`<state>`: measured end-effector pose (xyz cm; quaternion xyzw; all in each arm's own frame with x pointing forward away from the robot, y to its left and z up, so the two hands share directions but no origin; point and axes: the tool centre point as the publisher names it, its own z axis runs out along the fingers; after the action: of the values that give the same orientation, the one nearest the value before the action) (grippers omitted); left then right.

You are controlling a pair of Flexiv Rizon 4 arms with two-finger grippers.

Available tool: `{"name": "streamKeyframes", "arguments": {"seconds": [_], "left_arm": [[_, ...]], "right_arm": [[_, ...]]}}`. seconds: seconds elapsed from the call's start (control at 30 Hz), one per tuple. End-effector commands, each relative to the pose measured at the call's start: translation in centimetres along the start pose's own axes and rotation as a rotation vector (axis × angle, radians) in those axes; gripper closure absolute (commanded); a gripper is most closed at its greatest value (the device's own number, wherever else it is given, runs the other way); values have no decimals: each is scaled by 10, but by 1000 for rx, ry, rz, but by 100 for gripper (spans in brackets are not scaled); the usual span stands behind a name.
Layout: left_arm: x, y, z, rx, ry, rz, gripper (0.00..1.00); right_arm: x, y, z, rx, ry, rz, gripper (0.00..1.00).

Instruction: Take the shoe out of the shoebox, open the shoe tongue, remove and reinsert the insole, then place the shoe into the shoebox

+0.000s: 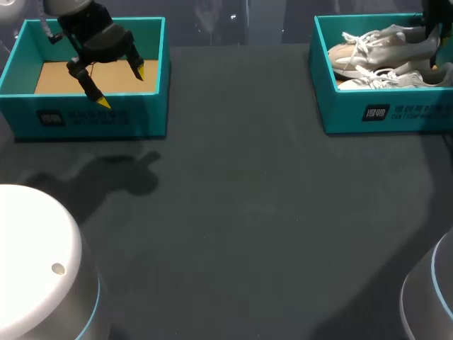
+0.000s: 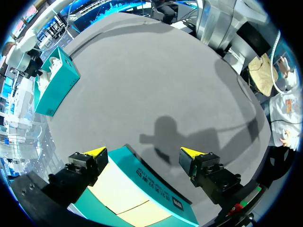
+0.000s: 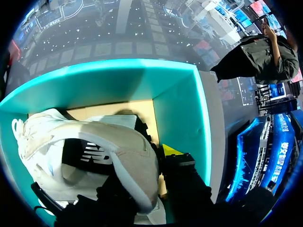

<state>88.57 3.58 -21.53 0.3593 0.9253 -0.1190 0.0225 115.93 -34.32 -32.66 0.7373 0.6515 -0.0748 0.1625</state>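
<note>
Two white and beige shoes lie in the teal shoebox [image 1: 382, 113] at the back right. The upper shoe [image 1: 386, 44] has its heel toward my right arm. In the right wrist view my right gripper [image 3: 147, 166] is shut on that shoe [image 3: 90, 142] at the heel collar. One yellow fingertip [image 3: 169, 150] shows outside the heel, and the other finger is hidden inside the shoe. My left gripper [image 1: 120, 85] hangs open over the other teal box [image 1: 92, 113] at the back left, holding nothing. That gripper [image 2: 142, 153] is above the box's front wall.
The left box [image 2: 147, 177] holds only a bare cardboard floor [image 1: 71, 76]. Dark table surface [image 1: 241, 212] stretches between the two boxes and toward the front. The white bases of my arms stand at the front left [image 1: 35, 262] and front right [image 1: 432, 297].
</note>
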Motion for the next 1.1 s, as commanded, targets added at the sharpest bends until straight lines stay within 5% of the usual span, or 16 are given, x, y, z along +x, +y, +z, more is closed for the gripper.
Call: {"name": "streamKeyframes", "arguments": {"seconds": [0.03, 0.5, 0.63, 1.1], "left_arm": [[0, 0, 0, -2, 2, 1, 0], [0, 0, 0, -2, 2, 1, 0], [0, 0, 0, -2, 2, 1, 0], [0, 0, 0, -2, 2, 1, 0]], "right_arm": [[2, 6, 7, 10, 16, -7, 100], [4, 5, 19, 30, 41, -28, 99], [6, 5, 22, 40, 50, -35, 83], [8, 1, 26, 53, 76, -32, 73]]}}
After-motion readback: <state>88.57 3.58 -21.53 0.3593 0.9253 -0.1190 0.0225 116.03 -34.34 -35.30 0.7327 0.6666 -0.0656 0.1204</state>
